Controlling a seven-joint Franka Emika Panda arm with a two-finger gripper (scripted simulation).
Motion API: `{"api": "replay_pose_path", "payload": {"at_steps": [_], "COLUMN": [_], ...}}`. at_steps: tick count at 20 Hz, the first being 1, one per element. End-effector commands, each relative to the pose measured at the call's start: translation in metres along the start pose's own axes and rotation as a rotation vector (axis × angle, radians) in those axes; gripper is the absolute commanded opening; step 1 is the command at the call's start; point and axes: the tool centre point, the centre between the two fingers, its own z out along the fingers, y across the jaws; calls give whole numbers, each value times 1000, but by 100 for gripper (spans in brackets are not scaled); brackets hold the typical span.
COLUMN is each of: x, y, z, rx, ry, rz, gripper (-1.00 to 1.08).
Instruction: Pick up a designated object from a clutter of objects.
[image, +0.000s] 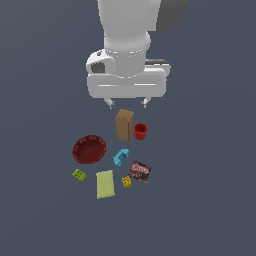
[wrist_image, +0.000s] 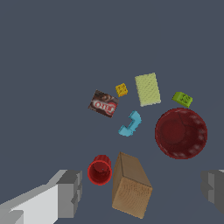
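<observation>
The small cyan bent piece (image: 120, 157) lies on the grey floor in the middle of the clutter; it also shows in the wrist view (wrist_image: 130, 124). Around it are a dark red ribbed bowl (image: 89, 149), a brown box (image: 124, 125), a red cup (image: 140, 131), a dark snack packet (image: 141, 171), a yellow-green pad (image: 105, 184), a small green piece (image: 79, 174) and a small yellow piece (image: 126, 182). My gripper (image: 127, 103) hangs open and empty above the brown box, well above the floor and apart from the cyan piece. Its fingers (wrist_image: 70, 192) frame the box in the wrist view.
The brown box (wrist_image: 130, 185) and red cup (wrist_image: 100, 170) stand directly under the gripper. The bowl (wrist_image: 181, 133) sits beside the cyan piece. Bare grey floor surrounds the clutter on all sides.
</observation>
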Motion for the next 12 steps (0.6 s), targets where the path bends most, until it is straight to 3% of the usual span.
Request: {"api": "replay_pose_path", "payload": {"at_steps": [1,12], "x": [0,-7], "y": [0,24], "z": [0,7], "rx": [0,21], "ry": [0,-23], "rz": [0,46], "gripper": [100,100]}}
